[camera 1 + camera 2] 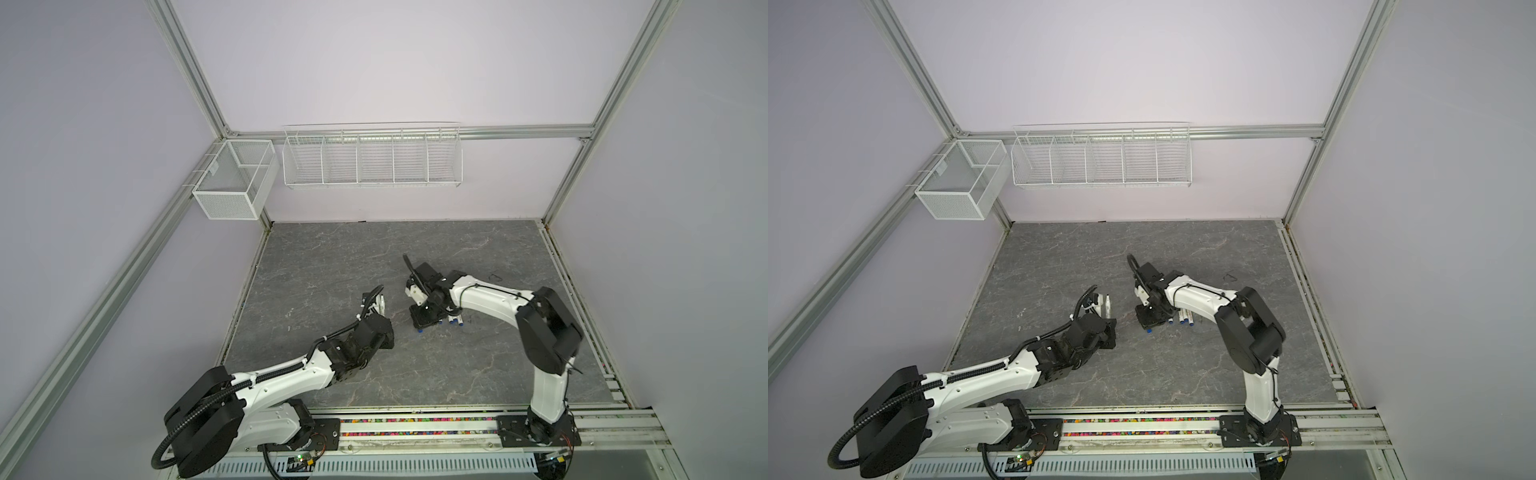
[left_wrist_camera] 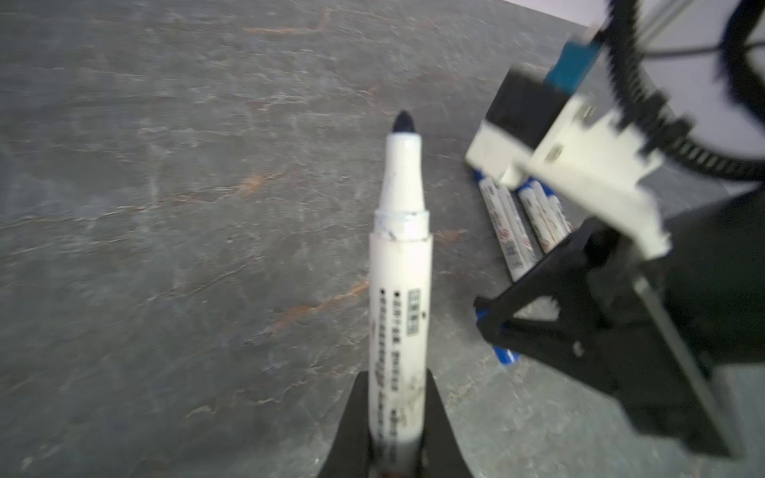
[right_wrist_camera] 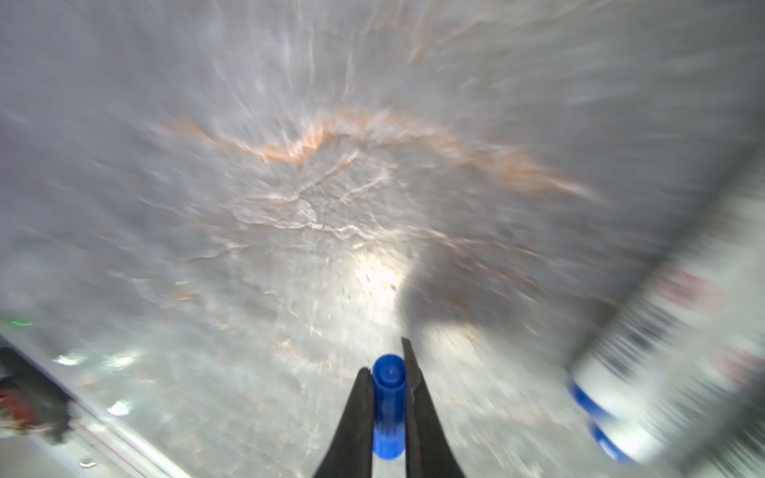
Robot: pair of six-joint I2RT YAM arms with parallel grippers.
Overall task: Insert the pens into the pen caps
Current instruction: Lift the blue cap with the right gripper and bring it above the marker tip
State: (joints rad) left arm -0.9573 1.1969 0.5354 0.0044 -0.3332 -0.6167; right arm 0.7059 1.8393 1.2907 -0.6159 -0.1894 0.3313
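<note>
Grey stone-look table (image 1: 415, 374), walled booth, both arms worked over the middle.

- Left gripper (image 2: 395, 374): clenched on a pen (image 2: 399, 289), low on the barrel. The tapered end and dark nib are left bare and pointed away from the wrist. In both top views the pen appears to be held clear of the table.
- Right gripper (image 3: 387, 372): closed on a blue cap (image 3: 388, 414), pinched across its sides, low over the table. The view is smeared. The cap's outward end looks closed, but this cannot be settled.
- Loose pens (image 2: 509, 231): laid side by side on the table, just beside the right gripper. Blue caps are made out on their ends.

Step judged: one pen and one cap are in hand and not yet joined, with the two grippers near each other but apart.

Next move, as judged: the cap is to be raised and turned until its open mouth faces the nib. The two axes are then to be lined up and the parts pressed together until seated. Careful alignment is called for, since the pen is gripped far from its tip and the nib may swing.
</note>
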